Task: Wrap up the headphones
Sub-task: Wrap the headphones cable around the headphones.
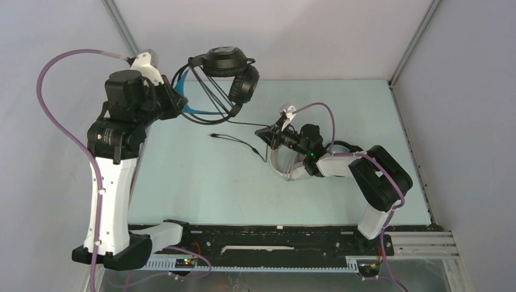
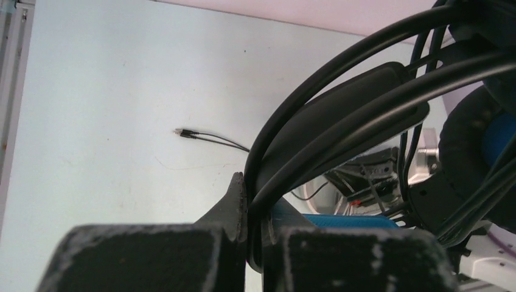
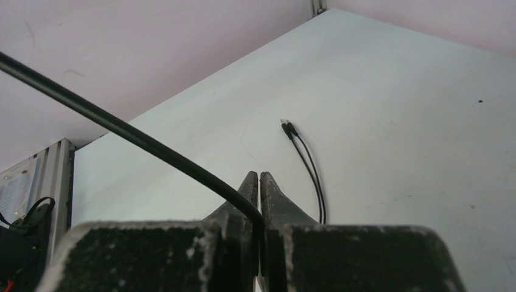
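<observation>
Black headphones [image 1: 230,68] with a blue headband hang in the air at the back left, held up by my left gripper [image 1: 181,100]. In the left wrist view the left gripper [image 2: 258,201] is shut on the black headband frame [image 2: 353,103], with the blue pad [image 2: 347,220] just behind the jaws. A thin black cable [image 1: 246,125] runs from the headphones to my right gripper [image 1: 269,136], low over the table's middle. The right gripper [image 3: 260,176] is shut on that cable [image 3: 122,128]. The cable's two plug ends [image 3: 289,129] lie on the table [image 1: 201,176].
A white-grey looped band [image 1: 286,165] lies under the right wrist; I cannot tell what it is. Pale walls close the table at the back and both sides. A black rail [image 1: 274,240] runs along the near edge between the arm bases.
</observation>
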### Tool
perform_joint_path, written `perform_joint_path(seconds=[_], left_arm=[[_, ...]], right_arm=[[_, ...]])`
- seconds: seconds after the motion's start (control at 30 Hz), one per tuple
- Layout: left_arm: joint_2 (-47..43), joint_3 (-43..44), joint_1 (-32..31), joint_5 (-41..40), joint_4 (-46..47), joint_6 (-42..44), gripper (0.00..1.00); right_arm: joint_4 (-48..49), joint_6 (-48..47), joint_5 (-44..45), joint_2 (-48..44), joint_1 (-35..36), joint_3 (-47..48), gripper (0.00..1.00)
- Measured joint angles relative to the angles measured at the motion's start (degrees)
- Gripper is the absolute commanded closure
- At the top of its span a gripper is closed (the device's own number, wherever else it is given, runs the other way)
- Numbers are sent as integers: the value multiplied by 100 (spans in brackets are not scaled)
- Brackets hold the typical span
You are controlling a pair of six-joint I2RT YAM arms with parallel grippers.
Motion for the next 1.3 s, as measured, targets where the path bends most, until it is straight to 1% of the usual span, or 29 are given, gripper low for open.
perform_joint_path(seconds=[0.2,0.27,0.47,0.7,0.87,1.03,1.2,1.3], left_arm=[[79,0,0,76,-179,382,100],[109,0,7,212,-190,542,100],[98,-168,11,1093,105,1029,100],[-155,-1233,15,2306,905,1558,100],[-223,-1812,-55,2546,1134,2175,100],[-234,-2105,-221,2573,1360,3056,100],[-332,-2297,-726,2645,1408,4741,100],[-330,-2295,-798,2682,1456,5377,100]], right_arm=[[-221,221,-7,11,-313,188,100],[-367,262,-17,11,-382,291,100],[-1241,345,-439,-4,-492,927,100],[-2778,280,-1163,-262,-682,1537,100],[-4186,168,-1762,-487,-981,2149,100],[-5646,-94,-2404,-623,-1169,2892,100],[-6935,-299,-3036,-905,-1147,3261,100],[-7836,-538,-3198,-929,-1078,3692,100]])
